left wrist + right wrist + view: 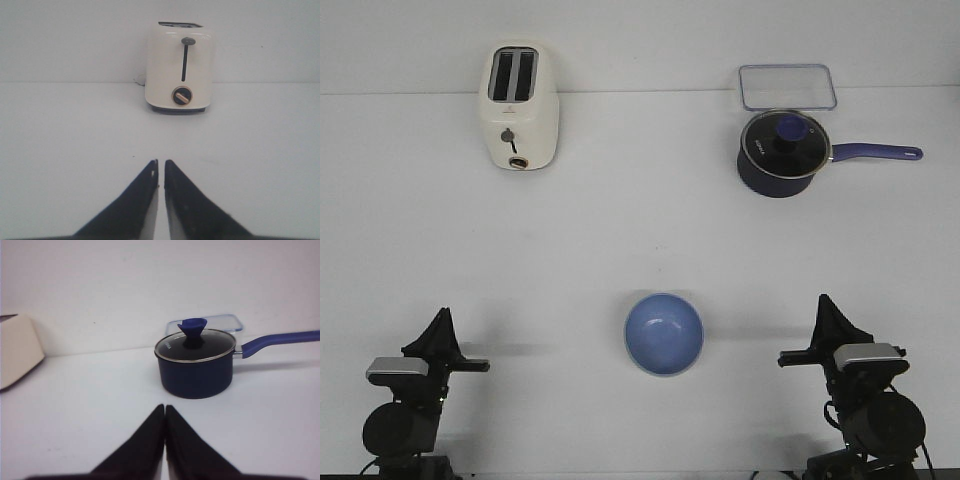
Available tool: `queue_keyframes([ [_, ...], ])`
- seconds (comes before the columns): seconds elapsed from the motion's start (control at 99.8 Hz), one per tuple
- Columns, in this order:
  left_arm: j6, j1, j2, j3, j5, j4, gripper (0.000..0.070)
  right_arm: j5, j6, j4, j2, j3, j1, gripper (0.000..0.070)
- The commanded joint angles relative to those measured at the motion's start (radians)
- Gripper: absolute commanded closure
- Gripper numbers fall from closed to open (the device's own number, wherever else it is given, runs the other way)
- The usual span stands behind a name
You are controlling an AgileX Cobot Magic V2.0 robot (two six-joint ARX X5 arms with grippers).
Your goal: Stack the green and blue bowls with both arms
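The periwinkle blue bowl [664, 334] sits open side up on the white table, near the front and midway between my arms. No separate mint green bowl shows in any view. My left gripper [442, 322] is at the front left, empty, well left of the bowl. In the left wrist view its tips [161, 163] stand almost together with a thin slit between them. My right gripper [825, 308] is at the front right, empty, well right of the bowl. In the right wrist view its tips [165, 407] are pressed together.
A cream toaster [520, 107] stands at the back left and also shows in the left wrist view [181, 69]. A dark navy lidded saucepan [782, 152] with a blue handle stands at the back right, with a clear plastic container [787, 86] behind it.
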Motion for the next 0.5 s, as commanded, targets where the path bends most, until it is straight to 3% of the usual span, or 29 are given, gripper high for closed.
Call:
queue_keyframes([
  [0.0, 0.005, 0.002, -0.001, -0.02, 0.004, 0.015, 0.0685, 0.003, -0.124, 0.016, -0.011, -0.018, -0.012, 0.07],
  [0.24, 0.005, 0.002, -0.001, -0.02, 0.004, 0.015, 0.0685, -0.117, -0.42, 0.069, -0.134, -0.169, -0.129, 0.07],
  [0.491, 0.005, 0.002, -0.001, -0.02, 0.004, 0.014, 0.0685, -0.11, -0.484, 0.097, -0.153, -0.296, -0.156, 0.07],
])
